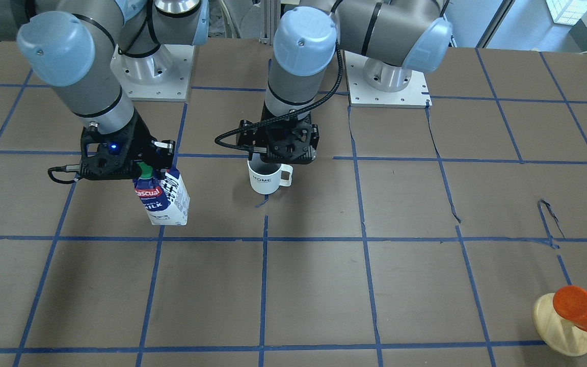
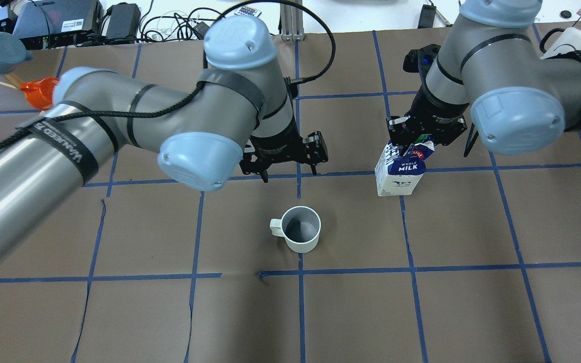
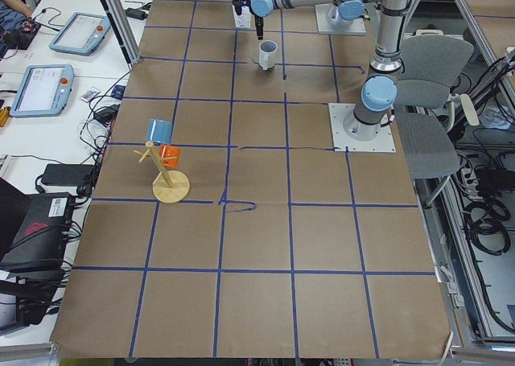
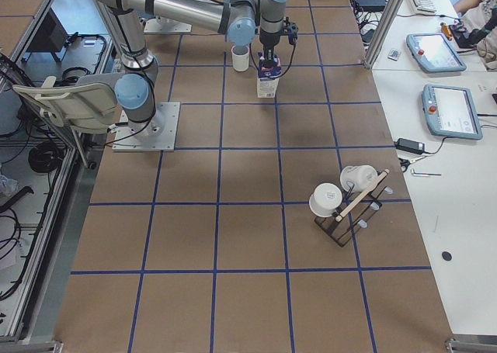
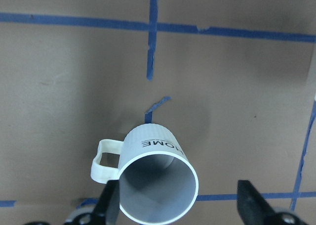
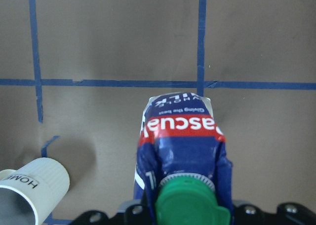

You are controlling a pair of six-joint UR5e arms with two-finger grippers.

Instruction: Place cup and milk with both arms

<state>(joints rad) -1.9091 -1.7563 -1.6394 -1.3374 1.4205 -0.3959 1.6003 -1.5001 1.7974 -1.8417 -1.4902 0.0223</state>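
The white cup (image 1: 269, 178) has the word "HOME" on its side in small black letters. In the left wrist view the same word shows upside down. The milk (image 1: 163, 200) has a red band with white letters. From across the table I can read "ascual" on it, and the right wrist view shows that name upside down. Under the band it says "MILK". From overhead it reads "WHOLE MILK", white on blue. A black strap (image 2: 76, 151) on the left arm (image 2: 134, 108) has white letters, maybe "WANLEED"
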